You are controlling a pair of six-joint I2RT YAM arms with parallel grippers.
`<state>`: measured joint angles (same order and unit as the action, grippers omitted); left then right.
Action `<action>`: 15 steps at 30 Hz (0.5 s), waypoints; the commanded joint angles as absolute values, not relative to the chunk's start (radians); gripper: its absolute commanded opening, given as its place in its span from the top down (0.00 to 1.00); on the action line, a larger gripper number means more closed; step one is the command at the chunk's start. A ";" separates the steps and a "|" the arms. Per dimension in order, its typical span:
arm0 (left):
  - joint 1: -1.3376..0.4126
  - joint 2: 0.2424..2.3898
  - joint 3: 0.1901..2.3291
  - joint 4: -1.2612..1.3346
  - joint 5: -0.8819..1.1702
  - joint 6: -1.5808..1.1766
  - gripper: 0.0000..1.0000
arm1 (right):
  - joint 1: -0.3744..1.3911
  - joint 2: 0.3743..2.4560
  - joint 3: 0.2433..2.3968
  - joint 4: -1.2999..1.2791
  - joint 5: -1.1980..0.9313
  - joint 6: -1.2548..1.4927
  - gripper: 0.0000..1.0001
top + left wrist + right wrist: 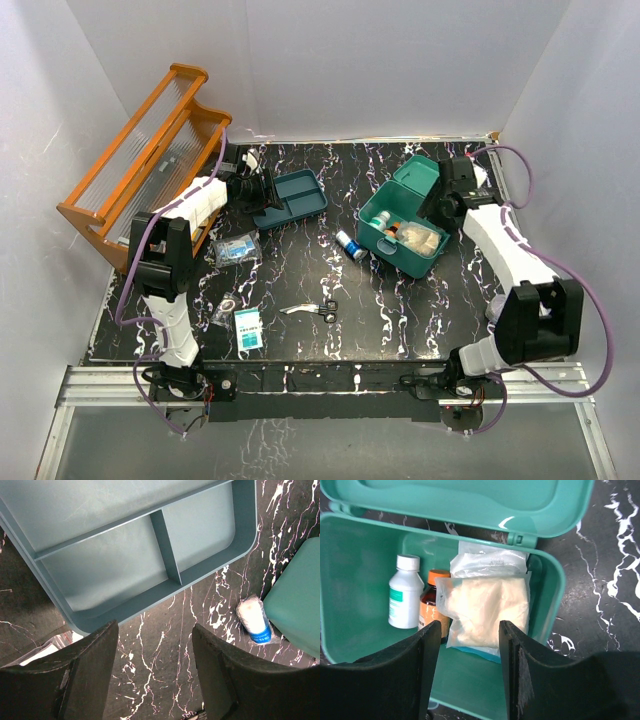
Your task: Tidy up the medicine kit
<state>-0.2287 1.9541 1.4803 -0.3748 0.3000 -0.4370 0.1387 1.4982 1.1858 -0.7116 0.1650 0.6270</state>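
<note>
Item: teal-green hinged plastic medicine kit (398, 257), right side of the table, lid thrown back so you can load it. White plastic bottle (404, 597) and clear pouch of pale wadding (485, 610) already inside. Right gripper (469, 630) poised above, jaws apart, empty. Left gripper (155, 630) likewise parted and empty over the dark teal divided plastic tray (125, 575)
</note>
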 commanded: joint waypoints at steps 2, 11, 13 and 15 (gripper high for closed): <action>-0.221 1.879 1.468 -0.396 0.298 -0.422 0.41 | 0.172 1.568 1.247 -0.702 0.243 0.630 0.60; -0.219 1.875 1.466 -0.400 0.291 -0.419 0.41 | 0.209 1.644 1.220 -0.759 0.314 0.757 0.55; -0.219 1.873 1.468 -0.403 0.289 -0.417 0.41 | 0.218 1.658 1.214 -0.749 0.333 0.799 0.52; -0.218 1.873 1.477 -0.414 0.286 -0.412 0.41 | 0.222 1.669 1.203 -0.736 0.346 0.856 0.49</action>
